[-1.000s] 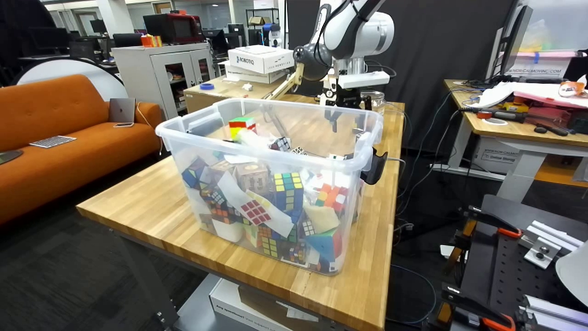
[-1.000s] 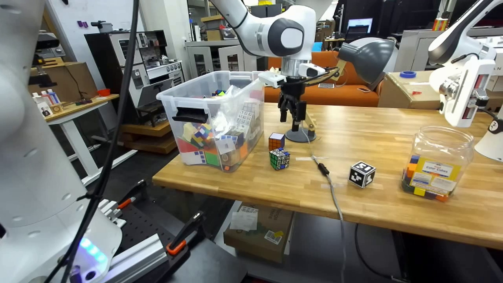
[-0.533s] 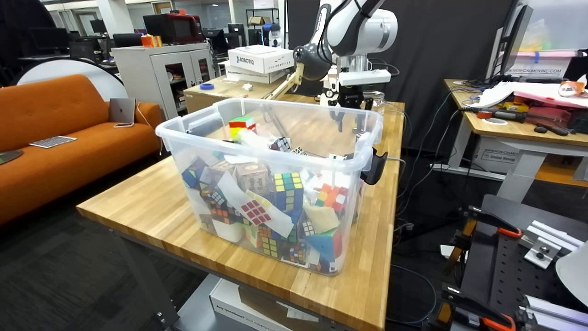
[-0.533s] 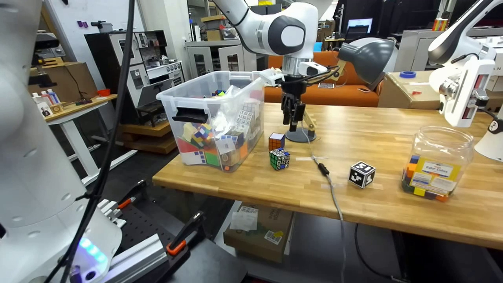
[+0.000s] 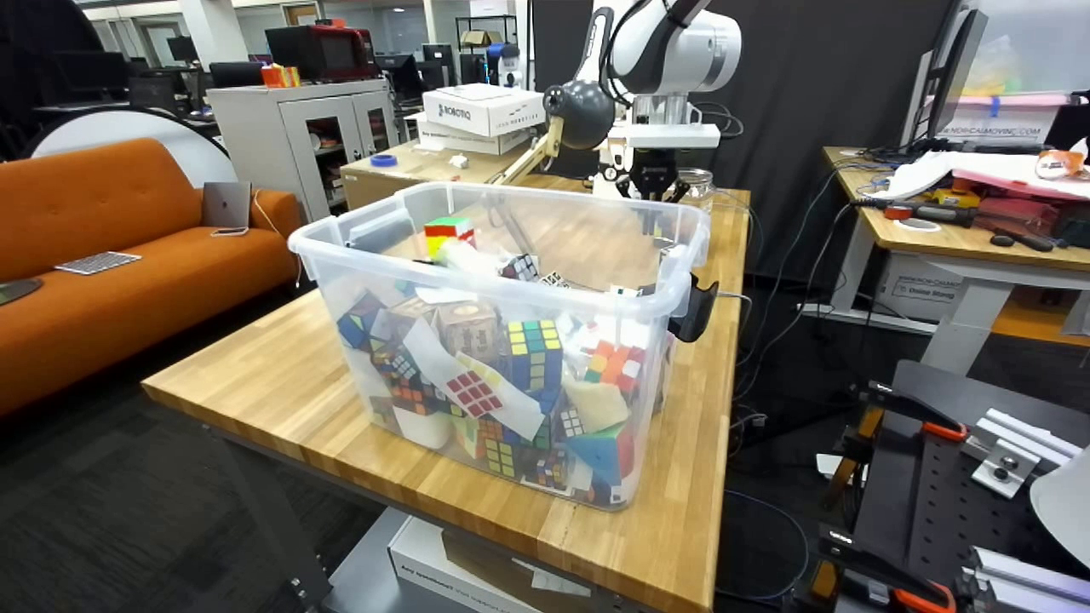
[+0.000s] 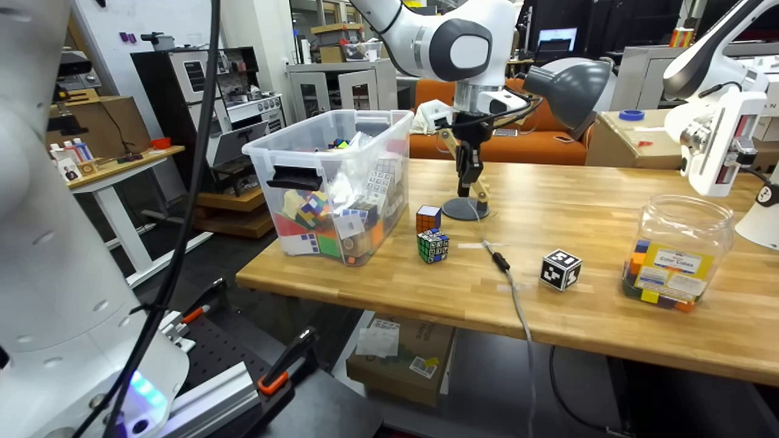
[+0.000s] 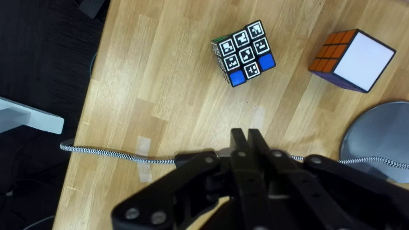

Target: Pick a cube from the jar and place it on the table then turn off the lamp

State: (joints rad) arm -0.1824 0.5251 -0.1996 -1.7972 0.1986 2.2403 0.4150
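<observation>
My gripper is shut, its two black fingers almost touching with nothing between them. It hangs above the table, near the lamp, in front of the lamp's round base. Beneath the fingers in the wrist view, a black switch on the lamp's cord is partly covered by the gripper. A pattern-covered cube and an orange-and-white cube rest on the table. Farther off lies a black-and-white cube. A large clear bin holds many cubes. I cannot tell whether the lamp is lit.
A round clear container with a yellow label and small coloured blocks stands on the table. A second white arm is behind it. The lamp's grey cord runs over the table's edge.
My gripper has gone from open to shut, and its wrist has turned. In an exterior view it has shifted slightly right over the lamp's base. The cubes and the bin have not moved.
</observation>
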